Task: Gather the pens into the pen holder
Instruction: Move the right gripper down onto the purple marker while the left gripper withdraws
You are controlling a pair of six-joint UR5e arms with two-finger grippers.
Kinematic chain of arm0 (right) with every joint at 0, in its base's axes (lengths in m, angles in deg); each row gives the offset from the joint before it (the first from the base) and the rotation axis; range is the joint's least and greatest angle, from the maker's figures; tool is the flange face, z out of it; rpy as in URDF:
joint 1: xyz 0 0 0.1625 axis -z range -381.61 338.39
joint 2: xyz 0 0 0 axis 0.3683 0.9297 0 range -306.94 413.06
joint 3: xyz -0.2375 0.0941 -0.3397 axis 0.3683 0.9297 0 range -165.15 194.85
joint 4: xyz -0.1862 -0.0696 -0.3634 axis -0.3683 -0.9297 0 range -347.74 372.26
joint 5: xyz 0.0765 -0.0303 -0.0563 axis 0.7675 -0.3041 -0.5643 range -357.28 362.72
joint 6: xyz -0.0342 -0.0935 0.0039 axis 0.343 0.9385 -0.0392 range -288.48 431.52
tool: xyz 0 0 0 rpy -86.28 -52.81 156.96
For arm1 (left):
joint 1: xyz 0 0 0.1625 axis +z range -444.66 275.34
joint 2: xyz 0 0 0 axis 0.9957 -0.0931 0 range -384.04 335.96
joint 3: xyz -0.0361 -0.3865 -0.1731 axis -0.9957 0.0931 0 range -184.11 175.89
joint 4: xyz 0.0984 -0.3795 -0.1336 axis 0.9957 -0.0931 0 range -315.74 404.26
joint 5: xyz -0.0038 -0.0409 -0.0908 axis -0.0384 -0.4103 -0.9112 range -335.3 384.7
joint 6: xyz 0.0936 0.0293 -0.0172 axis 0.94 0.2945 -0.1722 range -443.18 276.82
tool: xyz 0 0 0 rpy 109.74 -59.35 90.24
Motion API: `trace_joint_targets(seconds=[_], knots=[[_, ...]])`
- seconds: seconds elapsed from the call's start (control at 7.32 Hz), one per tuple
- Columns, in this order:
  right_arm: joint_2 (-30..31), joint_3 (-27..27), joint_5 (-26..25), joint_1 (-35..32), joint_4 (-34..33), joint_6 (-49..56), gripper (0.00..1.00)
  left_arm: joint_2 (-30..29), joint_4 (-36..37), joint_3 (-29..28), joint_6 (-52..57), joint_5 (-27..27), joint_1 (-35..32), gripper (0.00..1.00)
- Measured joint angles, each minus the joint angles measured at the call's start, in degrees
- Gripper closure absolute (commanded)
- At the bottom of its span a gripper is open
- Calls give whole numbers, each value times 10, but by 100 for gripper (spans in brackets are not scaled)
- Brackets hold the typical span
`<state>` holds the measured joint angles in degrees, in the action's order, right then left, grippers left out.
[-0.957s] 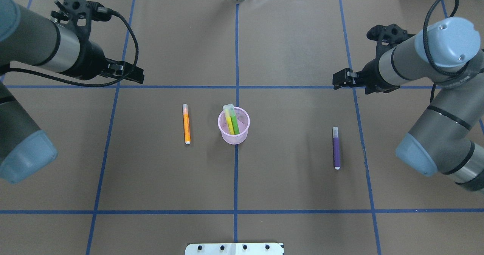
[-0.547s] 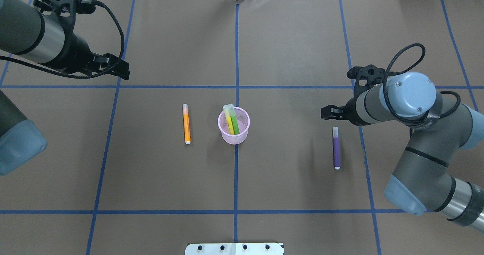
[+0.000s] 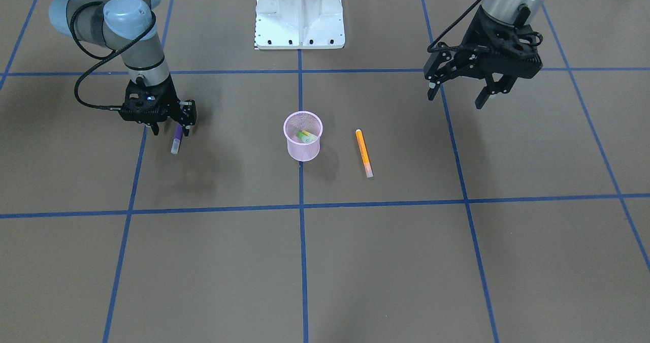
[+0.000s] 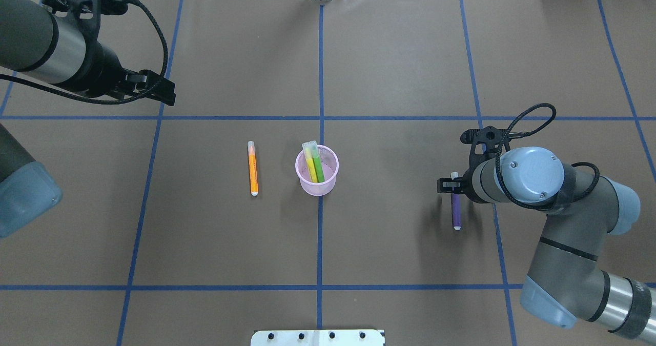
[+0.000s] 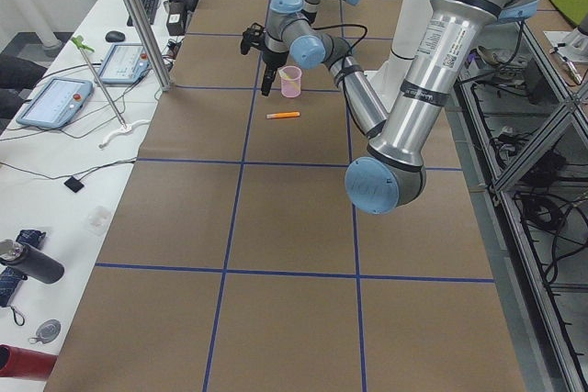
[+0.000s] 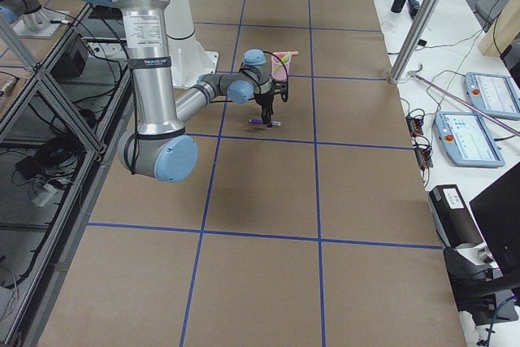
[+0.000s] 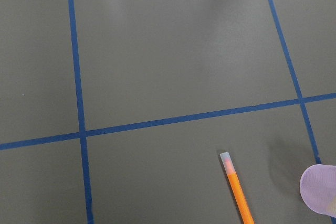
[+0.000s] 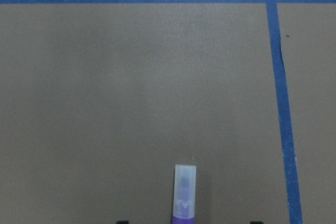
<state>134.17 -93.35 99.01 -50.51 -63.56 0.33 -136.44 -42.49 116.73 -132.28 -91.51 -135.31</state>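
The right arm reaches down, its right gripper (image 3: 170,128) low over the purple pen (image 4: 455,210) on the table, fingers spread either side of the cap end and not touching it. The left gripper (image 3: 454,99) hangs high and well away, fingers apart and empty. The pen holder (image 4: 318,183) stands at centre with the yellow pen (image 4: 309,164) and green pen (image 4: 318,165) leaning inside; the orange pen (image 4: 252,169) lies flat beside it.

A brown counter (image 5: 285,300) marked with blue tape lines (image 5: 243,162) is seen. An orange pen (image 5: 283,116) is laid flat on it, near the pink pen holder (image 5: 290,82). The left pincer (image 5: 265,89) is pointed down, close to the holder in this view. Two tablets (image 5: 57,103) are set on a white side table (image 5: 55,190).
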Motion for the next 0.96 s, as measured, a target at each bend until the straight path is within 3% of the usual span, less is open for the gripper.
trace_joint_targets(seconds=[0.41,0.68,0.82,0.96], knots=[[-4,8,-3,9,1,-26,60,0,0,2,0,1,0,0],[-8,15,-3,12,2,-28,61,1,0,2,0,1,0,0],[-10,18,-2,12,2,-27,70,1,0,1,0,1,0,0],[-11,19,-2,12,2,-27,100,2,0,1,0,1,0,0]])
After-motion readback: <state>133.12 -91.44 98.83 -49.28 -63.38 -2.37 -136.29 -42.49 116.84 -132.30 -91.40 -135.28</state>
